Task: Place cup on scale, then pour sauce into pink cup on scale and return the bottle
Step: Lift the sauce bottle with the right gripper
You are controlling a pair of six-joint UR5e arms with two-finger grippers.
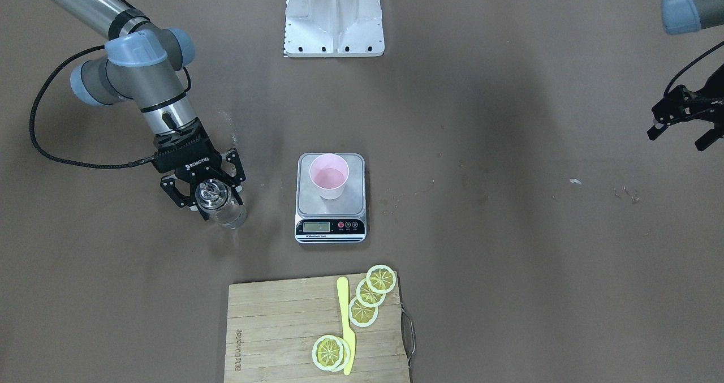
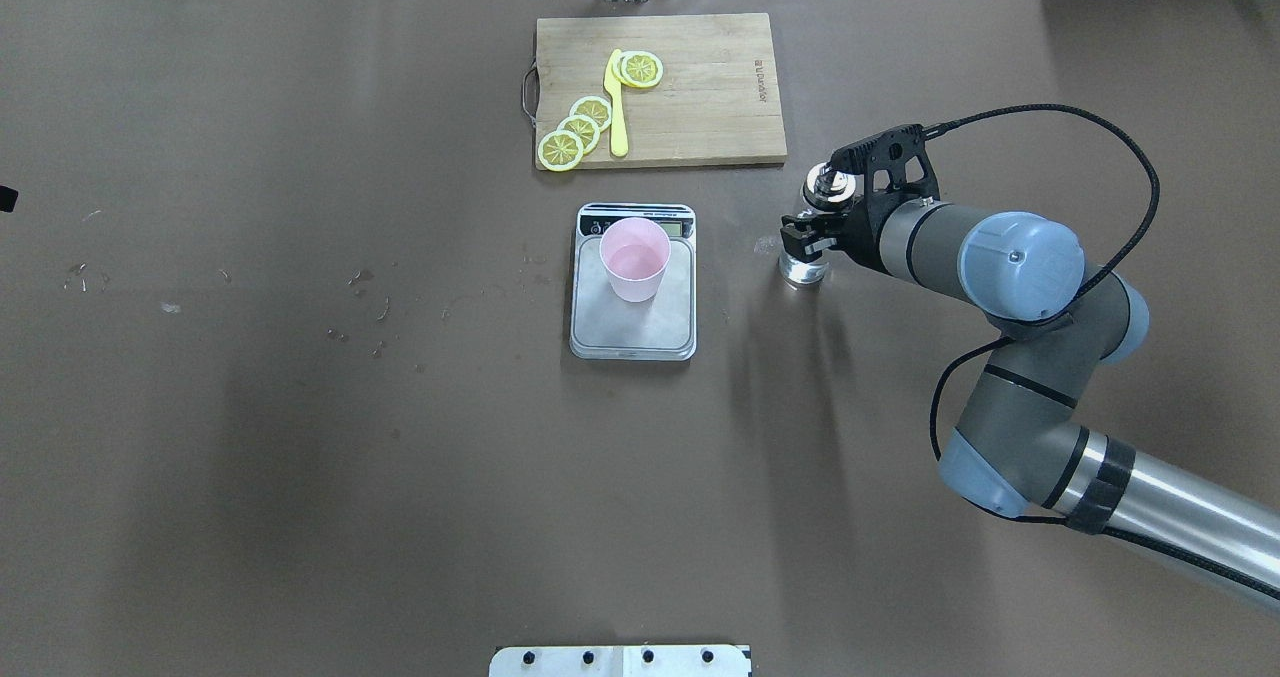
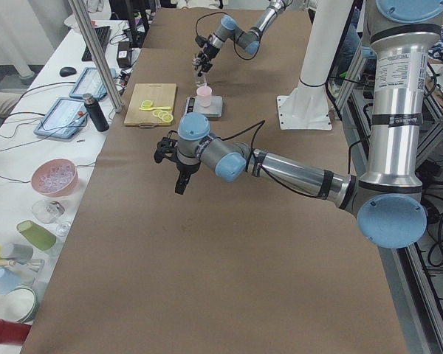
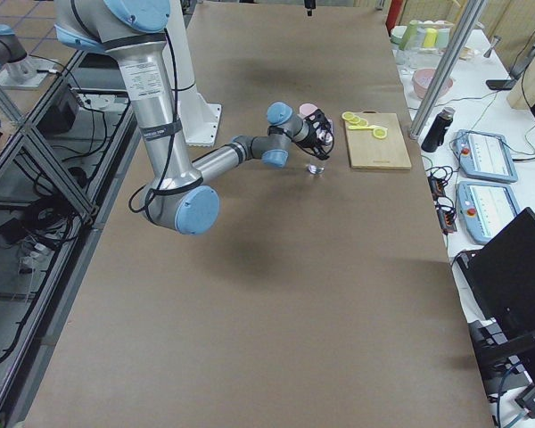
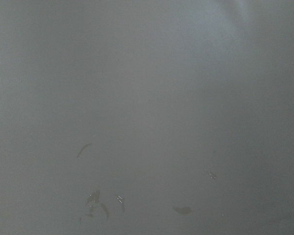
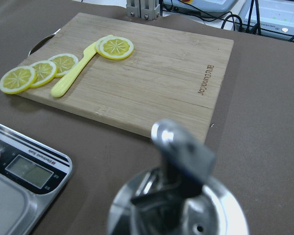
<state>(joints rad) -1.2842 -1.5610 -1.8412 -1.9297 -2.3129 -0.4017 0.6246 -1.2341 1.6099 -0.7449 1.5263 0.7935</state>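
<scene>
Right tool (image 1: 210, 195) pinches a slim clear silver-capped bottle (image 1: 229, 216), upright beside a flat steel-topped scale (image 1: 356, 199) carrying a pale pink plastic cup (image 1: 329, 176). Left tool (image 1: 679, 137) apparently spread.

Robotics lab, no real kitchen here. Two UR arms (image 2: 1010, 267) over counter (image 2: 300, 457) wrapped in brown paper, white pedestal (image 1: 334, 18) at its robot-side edge. Aluminium extrusion post (image 3: 96, 55) at operator-side edge, cable tangle (image 4: 34, 217) on floor past robot-side edge. White bench (image 3: 7, 158) along operator-side edge: control tablets (image 4: 486, 156), monitor (image 4: 517, 290), bowls and cups (image 3: 54, 177). Kitchen bits look like props only: scale (image 1: 331, 226) mid-counter, cutting board (image 2: 700, 107) with lemon slices (image 2: 560, 149) near operator-side edge
</scene>
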